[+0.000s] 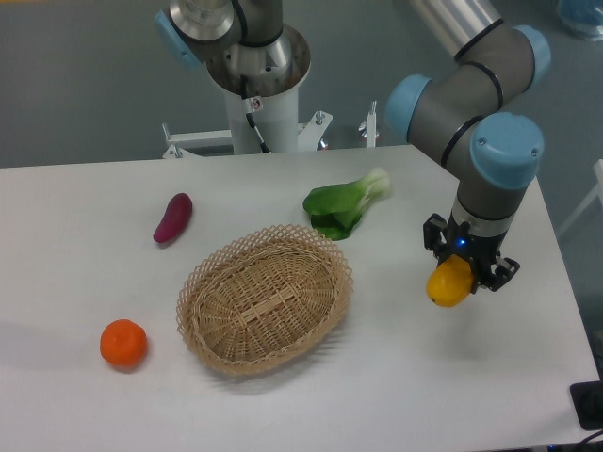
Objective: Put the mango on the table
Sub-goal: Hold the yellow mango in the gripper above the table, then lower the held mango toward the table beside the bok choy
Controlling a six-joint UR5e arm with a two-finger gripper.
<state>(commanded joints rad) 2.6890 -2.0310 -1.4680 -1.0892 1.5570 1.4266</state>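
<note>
Nearest the camera, low on the left, an orange (123, 344) sits on the table (443, 377), a round, deep-coloured, dimpled fruit well apart from everything that concerns the arm. Over on the right side the gripper (455, 276) points downward with its dark fingers closed around the mango (448, 283), a smooth yellow-orange oval whose lower end bulges out below the fingertips. The fruit hangs well above the white surface, not touching it. Above the gripper rises the arm's wrist, grey with pale blue caps, bending back toward the upper edge of the view. Left of the held fruit, with a bare strip of tabletop between them, lies a wicker basket (265, 298), oval and shallow, holding nothing visible. Behind the basket's far rim a leafy green vegetable (343, 206) with a pale stalk rests on the table, near the arm's path but not touching it. Farther left a small purple sweet potato (173, 217) lies at a slant. Nothing stands directly beneath or beside the gripper.
</note>
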